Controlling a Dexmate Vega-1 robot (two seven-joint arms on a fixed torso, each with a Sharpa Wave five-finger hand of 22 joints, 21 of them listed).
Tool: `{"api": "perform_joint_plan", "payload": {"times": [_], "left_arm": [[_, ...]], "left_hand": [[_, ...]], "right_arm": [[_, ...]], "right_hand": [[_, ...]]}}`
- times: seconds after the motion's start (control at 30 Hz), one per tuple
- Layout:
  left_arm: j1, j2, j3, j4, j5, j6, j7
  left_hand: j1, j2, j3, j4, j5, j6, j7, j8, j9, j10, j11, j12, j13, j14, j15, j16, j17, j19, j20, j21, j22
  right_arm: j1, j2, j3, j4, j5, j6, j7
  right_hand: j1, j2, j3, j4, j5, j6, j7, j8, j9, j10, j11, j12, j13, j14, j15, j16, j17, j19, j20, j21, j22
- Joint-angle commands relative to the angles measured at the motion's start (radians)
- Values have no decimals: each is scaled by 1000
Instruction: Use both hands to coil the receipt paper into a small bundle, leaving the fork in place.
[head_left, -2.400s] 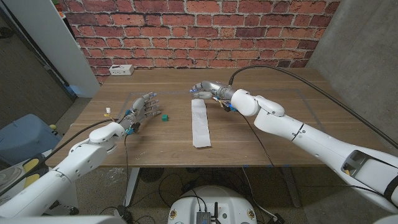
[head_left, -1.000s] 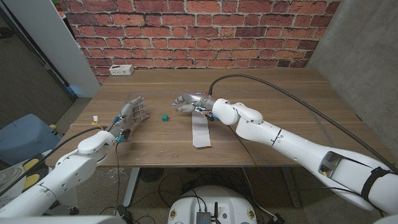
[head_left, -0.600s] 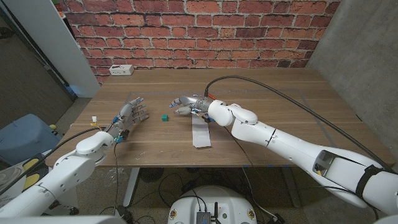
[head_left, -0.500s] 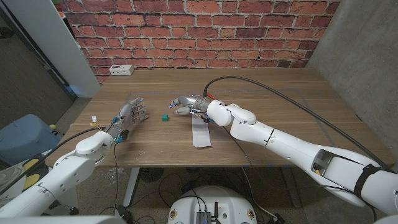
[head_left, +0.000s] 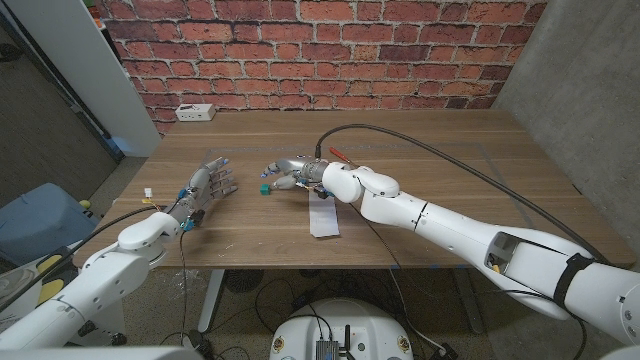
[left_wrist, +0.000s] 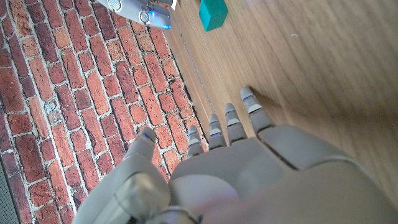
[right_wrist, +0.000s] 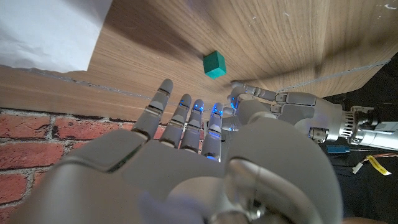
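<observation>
Moved: right hand (head_left: 283, 173) has swept leftward across the far end of the paper (head_left: 323, 220) since the earliest frame and now reaches past it toward the cube (head_left: 261, 187); left hand (head_left: 206, 184) has shifted only slightly.
Paper: white strip lying flat on the table (head_left: 430, 150), uncoiled; its far end is hidden under the right forearm, its near end shows toward the table's front edge; a corner of it also shows in the right wrist view (right_wrist: 50, 31).
Paper to right hand: the hand is beyond the strip's far end, on its left side; contact cannot be told.
Paper to left hand: well apart, with the cube between them.
Right hand: part open, fingers (right_wrist: 186, 118) partly curled, holding nothing.
Left hand: fingers (left_wrist: 230, 121) apart and pointing away over the table, holding nothing.
Cube: small, green, just beside the right fingertips.
Box: white, at the table's far left edge (head_left: 194, 112).
</observation>
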Motion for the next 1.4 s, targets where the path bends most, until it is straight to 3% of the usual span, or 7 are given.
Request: {"api": "perform_joint_plan", "payload": {"times": [0.03,0.97,1.4], "left_arm": [[5,-1,-5,3,-3,-5,-8],[-12,-4,1,31,-12,1,-27],[-34,-4,11,43,-12,11,-34]], "left_hand": [[-10,0,2,5,2,-7,-4,-1,1,8,-5,-3,4,5,-1,4,5,-5,-2,-4,1],[-15,-1,2,6,2,-7,-3,-2,1,8,0,-6,3,6,1,2,5,-6,-2,-3,1],[-20,-3,1,8,2,-5,-3,-2,1,8,-1,-7,3,5,2,1,6,-7,-2,-3,1]], "right_arm": [[43,50,-38,98,7,55,14],[138,179,-108,340,8,134,-1],[158,209,-143,426,-13,95,-36]], "right_hand": [[17,-2,4,-2,-2,-1,-5,-3,1,8,-6,-5,1,8,-58,2,2,8,-6,9,2],[56,-4,-7,7,-7,-9,-12,-7,2,-1,-14,-11,1,8,-65,5,3,12,-10,9,3],[182,-28,-18,-4,-13,19,-18,3,1,16,-29,-9,0,93,-116,52,16,85,-45,36,7]]}}
